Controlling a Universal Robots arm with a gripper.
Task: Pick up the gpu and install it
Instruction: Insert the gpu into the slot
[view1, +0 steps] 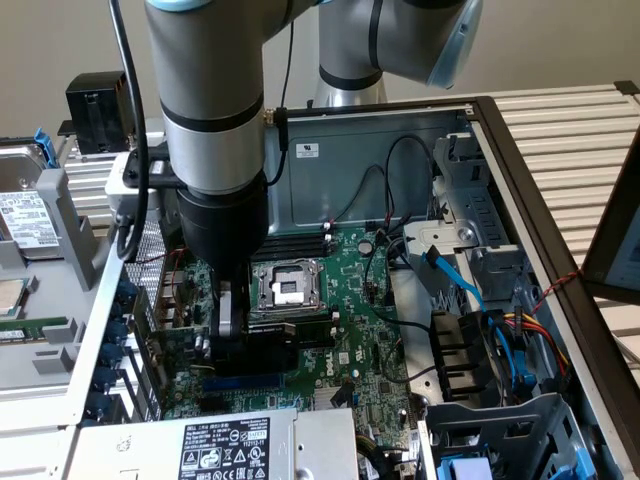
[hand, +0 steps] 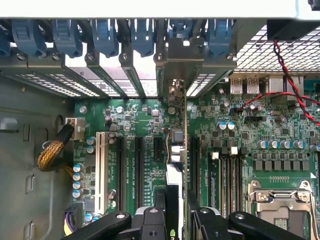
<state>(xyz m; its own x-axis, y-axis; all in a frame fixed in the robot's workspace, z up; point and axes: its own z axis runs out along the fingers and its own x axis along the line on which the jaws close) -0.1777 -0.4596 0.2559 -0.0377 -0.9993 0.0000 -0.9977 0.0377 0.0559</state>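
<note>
Install step | gripper (hand: 175, 212) jaws pinching gpu (hand: 176, 145) edge-on over motherboard (hand: 240, 150) slots | I judge seating needs square alignment.

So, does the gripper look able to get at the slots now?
Probably yes. The gripper, shut on the gpu, hangs right above the slots, and nothing lies across them; the braided cable lies off to one side.

the gpu (hand: 176, 150) is held upright just above expansion slots (hand: 138, 172) on the motherboard (hand: 225, 115), its bracket (hand: 180, 65) lying at the case's (hand: 30, 150) rear.
</note>
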